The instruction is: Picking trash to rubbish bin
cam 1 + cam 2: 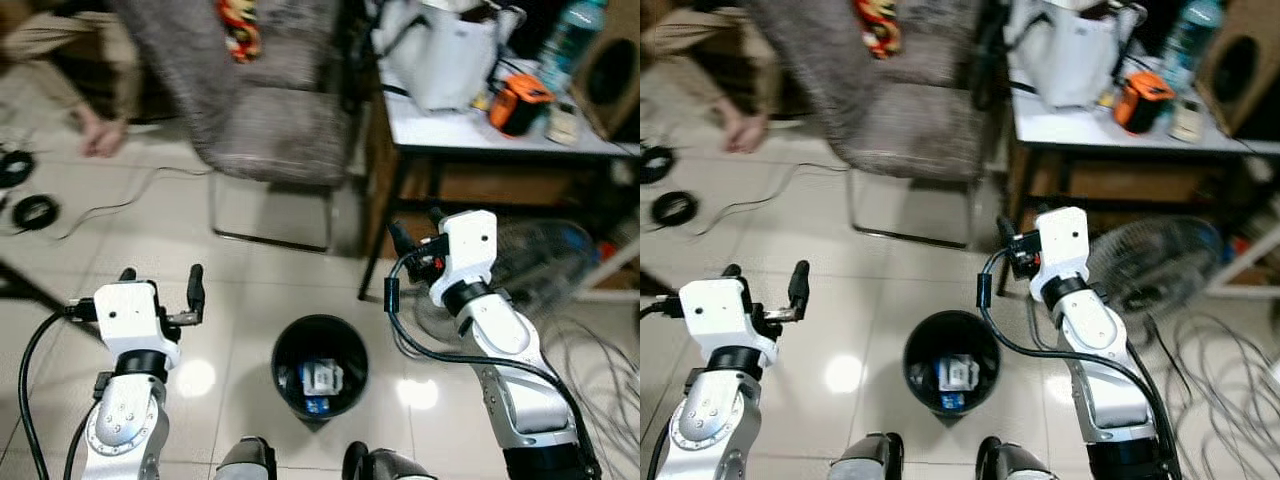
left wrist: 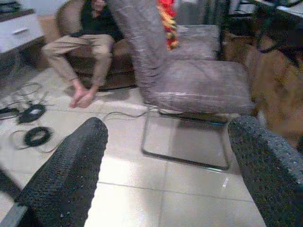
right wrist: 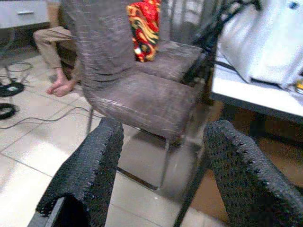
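Observation:
A round black rubbish bin (image 1: 320,365) stands on the tiled floor just in front of my feet. Inside it lie a white carton (image 1: 322,377) and some blue scraps. To the left of the bin and level with its far rim, my left gripper (image 1: 160,282) is raised and open, with nothing between its fingers (image 2: 66,179). My right gripper (image 1: 417,228) is held up to the right of the bin, beyond it and near the table leg. It is also open and holds nothing between its fingers (image 3: 90,170).
A grey fabric chair (image 1: 280,130) on a metal frame stands straight ahead. At the right, a white table (image 1: 480,130) carries a white bag (image 1: 455,55) and an orange object (image 1: 518,103). A floor fan (image 1: 540,260) and loose cables (image 1: 600,360) lie in front of it. A seated person's feet (image 1: 100,135) rest at the far left.

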Robot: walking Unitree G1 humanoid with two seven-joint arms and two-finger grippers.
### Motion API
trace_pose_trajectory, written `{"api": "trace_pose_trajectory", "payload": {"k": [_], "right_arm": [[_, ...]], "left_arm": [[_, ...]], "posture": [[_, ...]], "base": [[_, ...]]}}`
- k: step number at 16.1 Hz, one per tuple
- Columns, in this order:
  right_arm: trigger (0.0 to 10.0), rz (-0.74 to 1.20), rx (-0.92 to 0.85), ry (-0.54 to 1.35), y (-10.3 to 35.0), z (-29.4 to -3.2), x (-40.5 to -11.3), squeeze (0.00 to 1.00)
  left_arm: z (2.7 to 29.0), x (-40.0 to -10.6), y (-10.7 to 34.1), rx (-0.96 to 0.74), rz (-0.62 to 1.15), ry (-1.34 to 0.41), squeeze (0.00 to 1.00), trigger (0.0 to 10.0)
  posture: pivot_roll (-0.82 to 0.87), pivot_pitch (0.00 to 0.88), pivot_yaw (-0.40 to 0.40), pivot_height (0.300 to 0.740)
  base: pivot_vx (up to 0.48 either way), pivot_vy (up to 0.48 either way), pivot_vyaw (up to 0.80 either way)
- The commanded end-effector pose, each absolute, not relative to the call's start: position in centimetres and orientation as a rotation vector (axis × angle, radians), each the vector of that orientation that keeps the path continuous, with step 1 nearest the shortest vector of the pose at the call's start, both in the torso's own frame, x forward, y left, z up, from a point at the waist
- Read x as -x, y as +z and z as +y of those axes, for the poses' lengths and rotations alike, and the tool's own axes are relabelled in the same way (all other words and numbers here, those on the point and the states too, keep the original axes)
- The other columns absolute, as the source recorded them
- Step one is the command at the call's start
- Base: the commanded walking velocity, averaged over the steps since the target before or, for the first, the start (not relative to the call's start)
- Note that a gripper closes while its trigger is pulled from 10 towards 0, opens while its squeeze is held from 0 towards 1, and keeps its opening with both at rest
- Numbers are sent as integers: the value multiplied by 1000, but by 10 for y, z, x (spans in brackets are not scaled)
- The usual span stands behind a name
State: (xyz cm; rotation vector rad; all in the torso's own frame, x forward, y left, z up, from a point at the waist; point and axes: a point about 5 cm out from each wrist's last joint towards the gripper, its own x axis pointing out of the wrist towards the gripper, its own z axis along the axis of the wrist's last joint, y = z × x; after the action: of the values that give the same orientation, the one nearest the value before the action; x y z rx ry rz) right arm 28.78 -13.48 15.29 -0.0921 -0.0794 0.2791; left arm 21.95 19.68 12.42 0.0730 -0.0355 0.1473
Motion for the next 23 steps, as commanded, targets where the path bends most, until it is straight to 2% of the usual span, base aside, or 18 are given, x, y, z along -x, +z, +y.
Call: {"api": "trace_pose_trajectory", "payload": {"k": [1,12,18,23], "right_arm": [[10000,-77,93,290,154,-134,-286,0],[10000,-50,85,302,146,-127,-286,0],[10000,-37,79,293,143,-128,-286,0],[10000,-8,85,300,135,-127,-285,0]], "left_arm": [[198,-219,127,-90,-40,161,0,10000],[206,-223,123,-163,27,225,0,10000],[205,-228,124,-150,44,210,0,10000],[208,-225,105,-127,136,219,0,10000]], "posture": [[-55,146,-12,740],[-45,137,0,740],[-48,138,6,740],[-40,140,8,740]], "base": [[0,0,800],[0,0,800],[0,0,800],[0,0,800]]}}
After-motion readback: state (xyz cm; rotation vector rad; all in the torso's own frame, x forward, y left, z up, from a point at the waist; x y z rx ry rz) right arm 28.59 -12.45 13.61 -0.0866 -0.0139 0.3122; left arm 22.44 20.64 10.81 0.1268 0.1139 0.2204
